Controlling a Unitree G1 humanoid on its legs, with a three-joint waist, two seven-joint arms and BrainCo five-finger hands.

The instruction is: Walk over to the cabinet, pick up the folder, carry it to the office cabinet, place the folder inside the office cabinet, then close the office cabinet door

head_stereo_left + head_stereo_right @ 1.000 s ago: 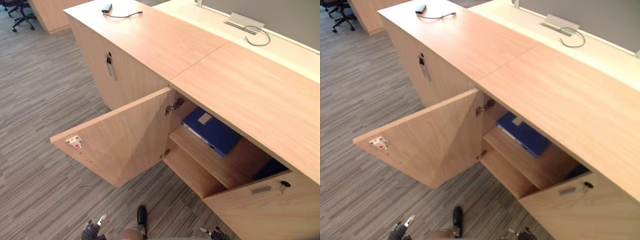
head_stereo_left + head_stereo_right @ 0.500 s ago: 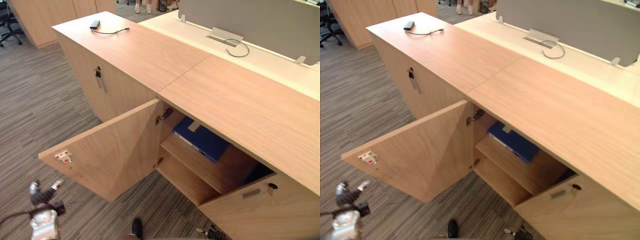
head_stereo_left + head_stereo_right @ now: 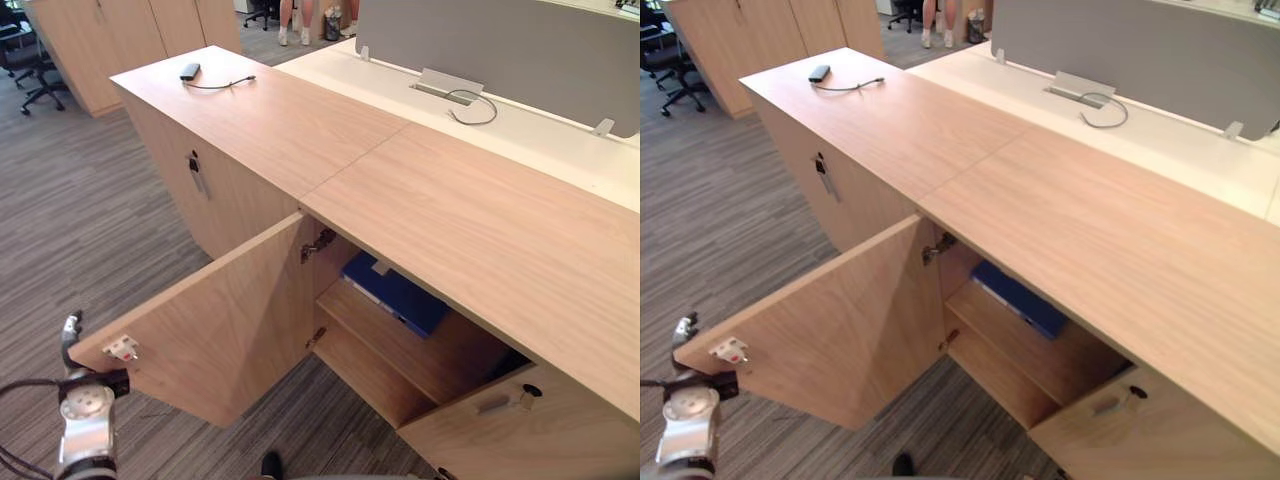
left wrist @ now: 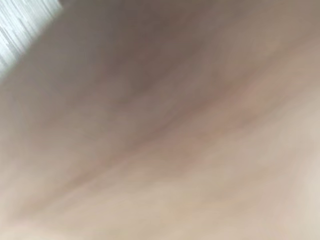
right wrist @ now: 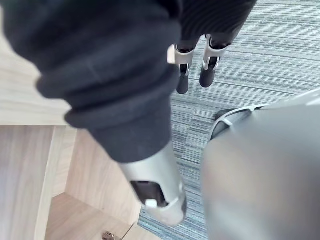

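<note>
While the office cabinet (image 3: 470, 215) stands with its door (image 3: 225, 320) swung wide open, we see the blue folder (image 3: 395, 292) lying flat on the upper shelf (image 3: 425, 350) inside, its far end hidden under the cabinet top; neither robot hand touches it.

Left robot hand (image 3: 70, 335) sits low at the door's free edge, just beside the white catch (image 3: 121, 347); it is open; left wrist view gives pale wood grain from very close up.

Right robot hand (image 5: 209, 72) hangs over the grey striped carpet (image 3: 90, 230), fingers (image 5: 183, 80) straight and relaxed, pointing down, nothing held; pale cabinet wood shows beside it in the right wrist view.

Metal hinge (image 3: 320, 243) at the door's inner edge; second door (image 3: 540, 440) on the other side of the opening carries a handle and key lock.

Neighbouring cabinet (image 3: 250, 110) butts against the office cabinet, key in its front; small black device (image 3: 190, 71) with a thin cable lies on its top.

White bench (image 3: 540, 140) runs behind both, grey partition (image 3: 500, 50) standing on it; a person's legs (image 3: 290, 15) beyond; office chair (image 3: 30, 65) well apart on the carpet.
</note>
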